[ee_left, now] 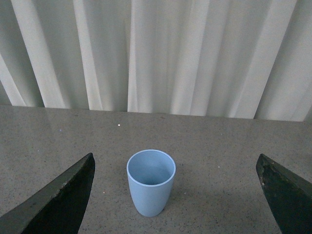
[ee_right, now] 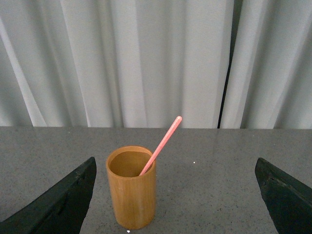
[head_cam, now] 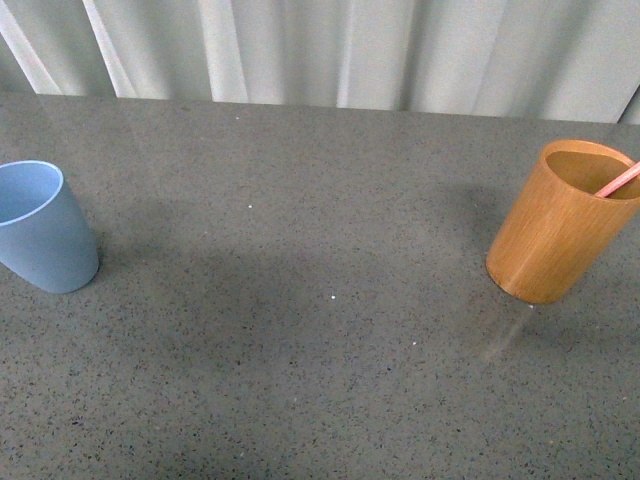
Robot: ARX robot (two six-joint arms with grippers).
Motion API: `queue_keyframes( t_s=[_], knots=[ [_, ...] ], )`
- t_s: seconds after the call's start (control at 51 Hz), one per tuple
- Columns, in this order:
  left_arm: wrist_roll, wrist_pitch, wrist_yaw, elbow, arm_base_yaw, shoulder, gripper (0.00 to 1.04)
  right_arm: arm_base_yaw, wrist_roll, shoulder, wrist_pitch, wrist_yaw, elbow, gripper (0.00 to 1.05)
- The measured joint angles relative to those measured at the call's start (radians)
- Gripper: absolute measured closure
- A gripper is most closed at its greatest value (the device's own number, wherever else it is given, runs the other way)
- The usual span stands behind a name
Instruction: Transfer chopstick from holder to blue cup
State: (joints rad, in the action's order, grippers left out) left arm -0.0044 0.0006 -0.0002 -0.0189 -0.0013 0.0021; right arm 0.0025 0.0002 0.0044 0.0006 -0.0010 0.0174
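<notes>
While neither arm shows in the front view, the holder [head_cam: 562, 222] stands upright on the grey speckled table [head_cam: 300, 330], over on the robot's right. The chopstick [head_cam: 620, 181] sits inside the holder and leans on its rim, its pink upper end slanting up and away from the side where the blue cup [head_cam: 40, 228] is. That cup stands upright and mouth up, well apart from the holder, far across the table on its left. A white curtain [head_cam: 330, 50] hangs beyond the holder, past the table's far edge.

From the left wrist view, the left gripper [ee_left: 174, 156] is held low over the table [ee_left: 229, 146] and aimed level toward the curtain [ee_left: 161, 53]. Its two dark fingers [ee_left: 58, 200] are spread wide with nothing gripped. The blue cup [ee_left: 150, 183] stands ahead of them, framed in the gap and touching neither.

From the right wrist view, the right gripper [ee_right: 175, 159] takes the same low, level pose, facing the holder [ee_right: 131, 190] and the curtain [ee_right: 146, 63] behind it. Its fingers [ee_right: 58, 202] are likewise parted wide and grip nothing. The holder stands ahead of them, nearer one finger than the other and apart from both. The chopstick [ee_right: 161, 145] rises out of the holder's mouth, tilted toward the farther finger, with roughly half its length above the rim.
</notes>
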Motion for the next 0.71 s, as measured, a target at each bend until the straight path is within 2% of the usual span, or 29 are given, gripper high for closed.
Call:
queue_keyframes(
  t_s=[0.706],
  knots=[
    [0.0,0.0,0.0,0.0,0.0,0.0,0.07,0.0,0.0,0.0,0.0,0.0,0.0,0.1]
  ],
)
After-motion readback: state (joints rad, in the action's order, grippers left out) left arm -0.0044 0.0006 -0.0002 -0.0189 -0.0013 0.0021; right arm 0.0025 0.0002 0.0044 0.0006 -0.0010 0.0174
